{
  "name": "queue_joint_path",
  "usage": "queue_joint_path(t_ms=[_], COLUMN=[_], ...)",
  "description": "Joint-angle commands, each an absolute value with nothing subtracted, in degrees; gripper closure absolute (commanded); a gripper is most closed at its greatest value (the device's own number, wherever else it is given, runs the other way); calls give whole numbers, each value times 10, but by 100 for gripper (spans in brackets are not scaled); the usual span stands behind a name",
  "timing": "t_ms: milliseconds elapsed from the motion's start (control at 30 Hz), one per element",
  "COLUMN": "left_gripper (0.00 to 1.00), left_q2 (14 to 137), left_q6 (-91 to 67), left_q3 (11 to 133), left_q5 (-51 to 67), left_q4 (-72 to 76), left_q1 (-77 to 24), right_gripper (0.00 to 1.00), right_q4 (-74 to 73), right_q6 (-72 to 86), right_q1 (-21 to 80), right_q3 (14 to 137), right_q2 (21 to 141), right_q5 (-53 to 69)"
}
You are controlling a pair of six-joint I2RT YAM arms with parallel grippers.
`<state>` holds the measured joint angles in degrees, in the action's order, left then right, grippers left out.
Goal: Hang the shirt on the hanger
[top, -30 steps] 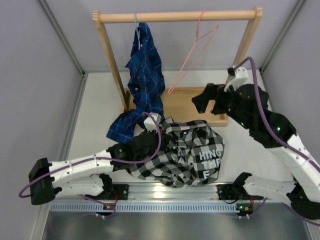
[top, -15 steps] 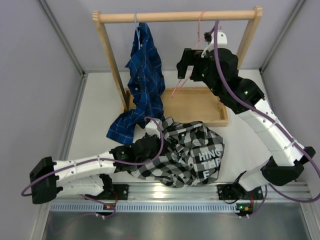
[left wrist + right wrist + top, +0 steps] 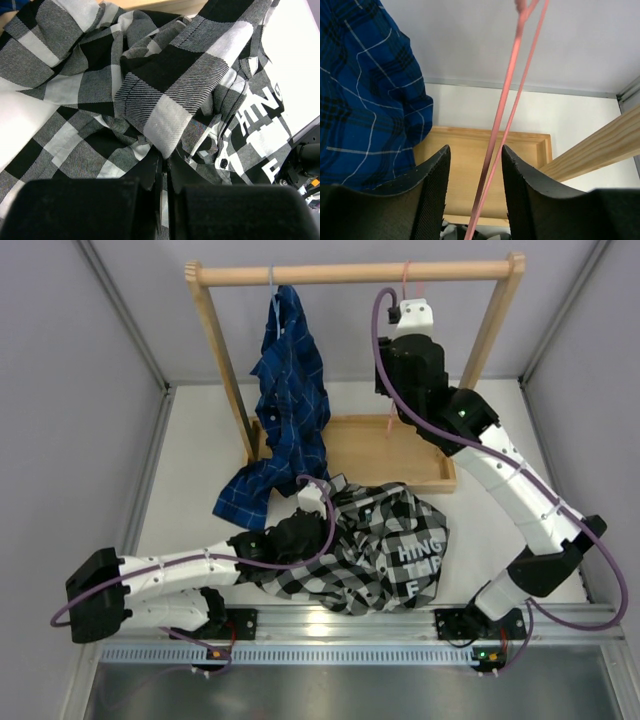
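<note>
The black-and-white checked shirt lies crumpled on the table near the front, its white lettering to the right. My left gripper is shut on a raised fold of the shirt's fabric at its left side. The pink wire hanger hangs from the wooden rail, with its hook over the bar. My right gripper is raised to the hanger; its jaws stand apart with the two pink wires running between them, a gap on each side. In the top view my right arm covers most of the hanger.
A wooden rack stands at the back on a tray-like base. A dark blue plaid shirt hangs from its left end on a pale hanger and trails onto the table. The rack's right post is close to my right fingers.
My right arm has swung from in front of the rack's right half up to the pink hanger, and its jaws have narrowed around the wires. The left gripper stays shut on the shirt.
</note>
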<state>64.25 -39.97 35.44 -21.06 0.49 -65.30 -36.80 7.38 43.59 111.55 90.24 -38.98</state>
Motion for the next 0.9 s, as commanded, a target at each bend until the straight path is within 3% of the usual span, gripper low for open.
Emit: queue_joint_path(t_ms=[0,267,333,733,867], left_gripper=[100,100,100,100,100], left_q2=[650,649,646,650,650], left_q6=[-403,-406,-407,-410,-408], left_q3=[347,345,345,340,339], left_q5=[-203,-197,-197,-190,-191], left_q4=[50,55,55,64,65], left_q1=[-651,-651,-651,-651,-651], right_gripper=[57,70,79,83,94], right_q4=[-350,-350,-351,-351,-350], right_q6=[59,80,80,84,88], right_q1=[422,378,376,353,352], right_q3=[1118,1043,1034,992,993], right_q2=[866,817,807,788,786], right_q5=[-385,-301,-301,-275,-276])
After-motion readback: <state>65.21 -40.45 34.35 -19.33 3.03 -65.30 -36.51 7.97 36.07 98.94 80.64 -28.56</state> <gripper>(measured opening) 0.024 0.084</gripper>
